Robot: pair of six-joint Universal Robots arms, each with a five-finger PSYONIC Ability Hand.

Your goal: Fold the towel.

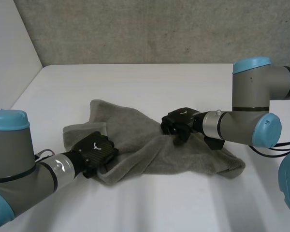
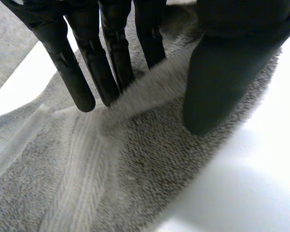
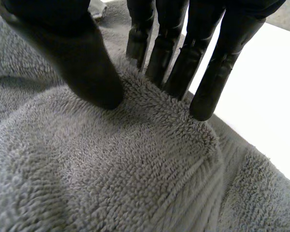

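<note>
- Fingers (image 2: 70, 72) of the left hand (image 2: 113, 53), seen in the left wrist view, run straight down side by side with their tips on the towel (image 2: 150, 164). The thumb (image 2: 217, 82) stands on the towel across from them. A raised ridge of cloth is caught between thumb and fingers.
- Under that hand the towel is grey terry, with a smoother woven band running away from the fingertips. Bare white table (image 2: 251, 183) shows just past the towel's edge on the thumb's side.
- In the right wrist view, the right hand (image 3: 174, 53) pinches a plump hump of the towel. Its thumb (image 3: 82, 63) presses into one side of the hump. Its fingers (image 3: 212, 82) are set close together down the other side, at the towel's edge.
- The pile there is thick and looped, and it rolls over into a rounded fold.
- In the head view, the towel lies crumpled and uneven. One corner pokes out on its far side, and a broader flap reaches towards the right arm (image 1: 241, 128). Table shows all round the towel.
- The left hand sits on the towel's near edge and the right hand at its far edge, with rumpled cloth between them.
</note>
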